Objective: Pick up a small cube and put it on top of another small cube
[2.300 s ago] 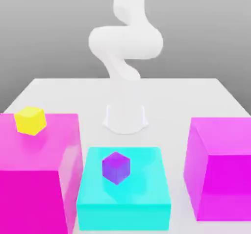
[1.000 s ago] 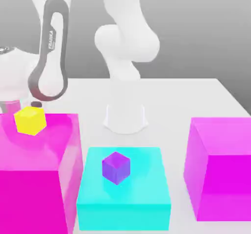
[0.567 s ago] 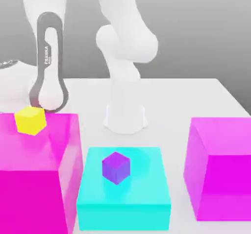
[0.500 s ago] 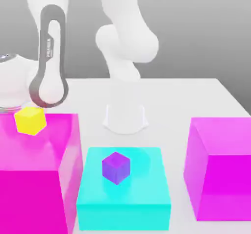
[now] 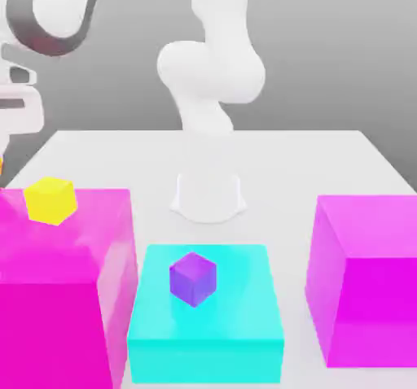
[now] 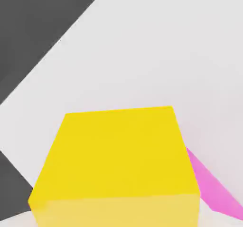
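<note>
Amber-yellow is filling the lower half of the hand view: the small orange cube (image 6: 116, 159) is sitting right under the camera, with the white surface (image 6: 156, 55) and a sliver of magenta lying far beneath it. In the exterior view the arm's wrist end (image 5: 20, 111) is hanging at the upper left of the frame, and a thin orange edge is peeking in at the left border just below it. Reading the two together, I am judging that the fingers are clenched on the orange cube and are carrying it in the air, high enough that nothing is getting clipped on the way across.

Its target, the purple cube (image 5: 193, 279), is sitting on top of the cyan block (image 5: 208, 330) at the lower middle of the frame. It is roughly centred, with bare cyan showing all round it, which is leaving room for a descent from above. A paler lemon-yellow cube (image 5: 50, 200) is resting near the back of the big magenta block (image 5: 57, 298) at the lower left, below the wrist. It is lying close to where the load is hanging, so it is worth passing over with clearance. A second magenta block (image 5: 366, 281) is standing at the lower right, well apart from the route.

The carry is looking like the step in hand. The next move is calling for travel towards the lower middle, then a square, centred lowering, since the purple top is offering so little to land on
</note>
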Motion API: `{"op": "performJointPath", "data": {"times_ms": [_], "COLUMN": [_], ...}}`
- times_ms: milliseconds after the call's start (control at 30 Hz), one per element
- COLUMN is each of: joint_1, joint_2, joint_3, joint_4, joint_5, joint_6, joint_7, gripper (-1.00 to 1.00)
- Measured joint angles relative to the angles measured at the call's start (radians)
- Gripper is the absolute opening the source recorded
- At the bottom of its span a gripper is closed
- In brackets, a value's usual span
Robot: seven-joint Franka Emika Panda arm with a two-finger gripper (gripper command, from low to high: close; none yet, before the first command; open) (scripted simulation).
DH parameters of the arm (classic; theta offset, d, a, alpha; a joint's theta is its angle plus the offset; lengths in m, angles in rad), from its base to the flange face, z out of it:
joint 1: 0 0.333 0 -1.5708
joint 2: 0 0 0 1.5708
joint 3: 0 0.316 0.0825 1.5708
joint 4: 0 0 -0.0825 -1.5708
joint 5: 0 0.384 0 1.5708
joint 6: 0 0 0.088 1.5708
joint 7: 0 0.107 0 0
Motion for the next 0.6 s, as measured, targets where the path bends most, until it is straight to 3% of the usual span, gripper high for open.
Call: {"op": "performJointPath", "data": {"times_ms": [333,500,533,600], "joint_1": [0.234,0.232,0.231,0.231], "joint_2": [-0.021,0.111,0.130,0.130], "joint_3": [0.353,0.393,0.396,0.396], "joint_4": [-0.133,-0.187,-0.194,-0.194], "joint_5": [0.002,-0.017,-0.020,-0.020], "joint_6": [-0.052,0.118,0.143,0.143], "joint_7": [0.316,0.381,0.385,0.385], "gripper": [-1.00,-1.00,1.00,1.00]}}
